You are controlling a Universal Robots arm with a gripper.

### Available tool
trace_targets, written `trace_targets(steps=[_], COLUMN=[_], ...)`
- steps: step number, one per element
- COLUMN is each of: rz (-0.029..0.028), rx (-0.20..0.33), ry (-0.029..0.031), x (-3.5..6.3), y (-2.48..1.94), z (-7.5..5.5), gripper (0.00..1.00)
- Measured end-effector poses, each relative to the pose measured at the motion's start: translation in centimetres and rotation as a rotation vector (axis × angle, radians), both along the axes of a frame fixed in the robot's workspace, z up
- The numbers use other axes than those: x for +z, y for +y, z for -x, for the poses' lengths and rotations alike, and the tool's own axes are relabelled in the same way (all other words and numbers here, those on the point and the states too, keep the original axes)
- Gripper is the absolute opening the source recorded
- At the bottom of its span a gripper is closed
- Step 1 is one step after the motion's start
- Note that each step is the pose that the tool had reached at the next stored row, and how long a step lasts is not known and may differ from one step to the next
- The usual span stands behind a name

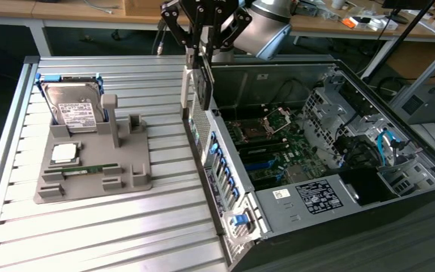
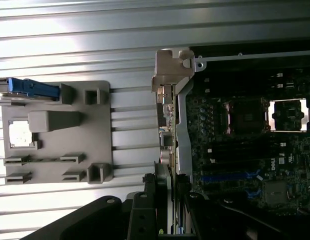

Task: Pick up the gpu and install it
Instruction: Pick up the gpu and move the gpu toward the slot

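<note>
Fingers [image 2: 149, 192] are pinched on the gpu [image 1: 200, 90], which is held upright at the wall of the computer case [image 1: 278, 79] on the exterior view's left, away from the grey holder [image 1: 97, 170]. Pickup is judged done; seating on the motherboard [image 1: 278, 147] is left. Green board and silver bracket are shown edge-on.

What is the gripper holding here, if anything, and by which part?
The gripper holds the gpu, clamped by its upper edge; the card hangs upright beneath it, above the open computer case.
</note>
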State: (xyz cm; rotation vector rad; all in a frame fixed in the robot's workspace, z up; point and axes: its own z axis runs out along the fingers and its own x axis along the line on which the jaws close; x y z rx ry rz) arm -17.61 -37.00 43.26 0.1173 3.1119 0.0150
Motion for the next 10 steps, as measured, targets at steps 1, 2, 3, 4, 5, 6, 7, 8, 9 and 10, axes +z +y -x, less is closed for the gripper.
trace_targets(steps=[1, 2, 3, 4, 5, 6, 7, 8, 9, 10], rz=[0.0, 0.0001, 0.0001, 0.0, 0.0, 0.0, 0.0001, 0.0, 0.0, 0.0001], rx=[0.0, 0.0, 0.0, 0.0, 0.0, 0.0, 0.0, 0.0, 0.0, 0.0], ry=[0.0, 0.0001, 0.0001, 0.0001, 0.0, 0.0, 0.0001, 0.0001, 0.0, 0.0001], x=[0.0, 0.0, 0.01, 0.0, 0.0, 0.0, 0.0, 0.0, 0.0, 0.0], y=[0.0, 0.0, 0.0, 0.0, 0.0, 0.0, 0.0, 0.0, -0.01, -0.01], z=[-0.04, -0.1, -0.16, -0.2, -0.23, -0.28, -0.34, -0.38, -0.42, -0.48], gripper=[0.27, 0.27, 0.27, 0.27, 0.27, 0.27, 0.27, 0.27, 0.27, 0.27])
